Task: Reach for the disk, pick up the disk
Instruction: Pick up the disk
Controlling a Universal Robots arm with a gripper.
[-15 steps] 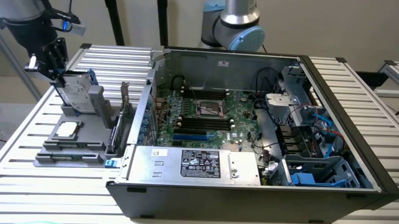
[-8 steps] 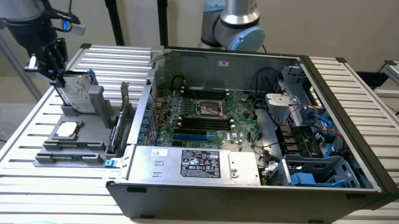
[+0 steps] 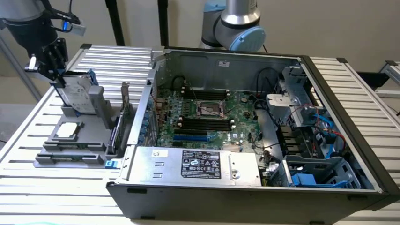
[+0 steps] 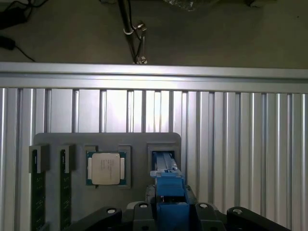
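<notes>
Arm leaning down at the exterior view's left, gripper (image 3: 55,76) fingers clamped on the top edge of the disk (image 3: 78,96). The disk stands upright in the grey holder (image 3: 69,157), with the open computer case (image 3: 250,140) off to the right.

the gripper (image 3: 54,78) occupies the space over the upright disk (image 3: 76,96). toward the exterior view's right, the grey holder post (image 3: 100,101) and the computer case (image 3: 250,201) obstruct passage; the slatted table (image 3: 25,129) toward its left lies open.

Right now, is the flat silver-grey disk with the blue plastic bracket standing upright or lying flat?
Upright. The silver-grey disk in its blue bracket stands on edge, slightly tilted, in the grey plastic holder.
</notes>
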